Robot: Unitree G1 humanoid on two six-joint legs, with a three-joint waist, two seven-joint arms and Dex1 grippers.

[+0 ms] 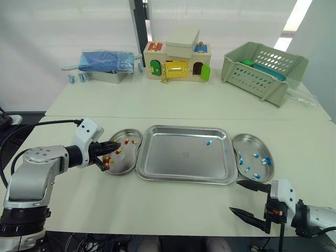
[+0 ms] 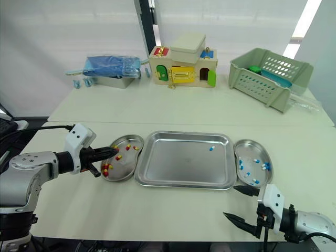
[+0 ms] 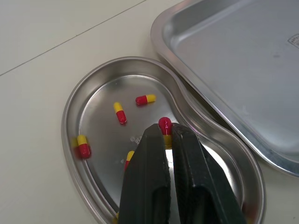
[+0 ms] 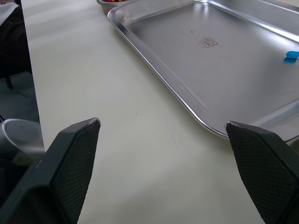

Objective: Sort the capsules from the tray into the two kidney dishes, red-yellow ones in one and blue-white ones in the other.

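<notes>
Tray on cream table.

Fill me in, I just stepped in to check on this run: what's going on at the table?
The robot is sorting capsules. Its left gripper is over the left kidney dish, jaws shut on a red-yellow capsule, with other red-yellow ones already lying in that dish. The right gripper is over the table near the tray's front corner, jaws wide open and holding nothing. The right kidney dish holds blue-white capsules, and one blue-white capsule is left in the tray.
</notes>
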